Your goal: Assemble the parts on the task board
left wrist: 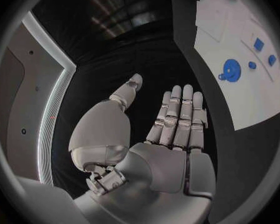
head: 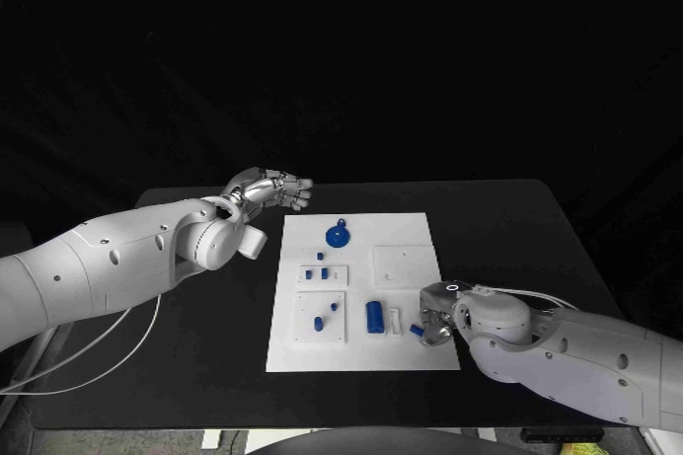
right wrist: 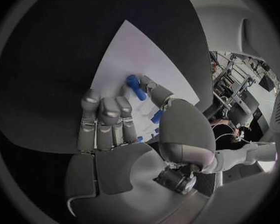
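The white task board lies in the middle of the black table. A round blue part with a small loop sits near the board's far end, also in the left wrist view. A long blue part and small blue pieces stand in its near half. My right hand is at the board's near right corner and pinches a small blue peg between thumb and a fingertip, just over the board. My left hand hovers beyond the board's far left corner, fingers straight, holding nothing.
The black table has bare room to the right of the board and along its left side. Two more small blue pieces sit in a raised white block at the board's left middle. A white cable hangs off my left arm near the table's left edge.
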